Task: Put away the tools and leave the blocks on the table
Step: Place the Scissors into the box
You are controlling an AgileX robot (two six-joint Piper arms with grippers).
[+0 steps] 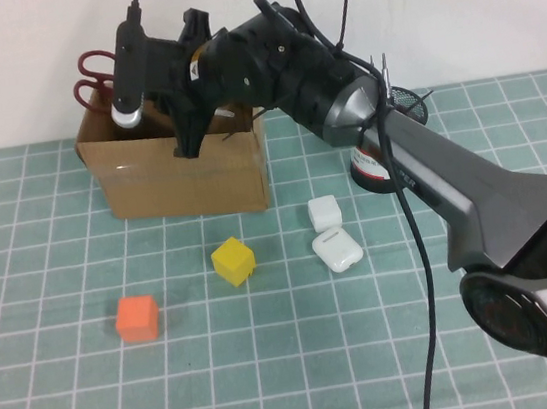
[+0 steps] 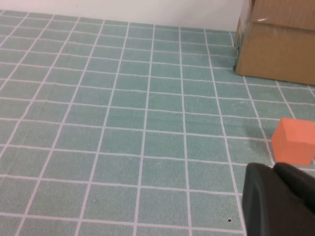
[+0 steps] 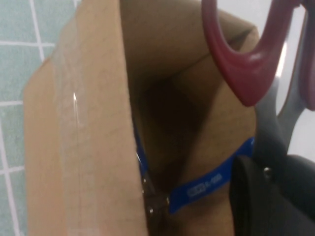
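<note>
The right pincer (image 1: 184, 141), grasping the red-handled scissors (image 3: 256, 59) over the cardboard box (image 1: 185, 181), risked snagging the rim; the left pincer (image 2: 280, 201) sat clenched near the orange block (image 2: 294, 141)

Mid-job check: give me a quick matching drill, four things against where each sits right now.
Things:
1. red-handled scissors
2. blue-handled pliers
3. orange block
4. yellow block

Places:
A. low inside the box
B. on the table, in front of the cardboard box
C. sticking up from the box, held by the right hand
D. on the table, toward the robot's left

Pairs: 1-C, 2-A, 3-D, 4-B
</note>
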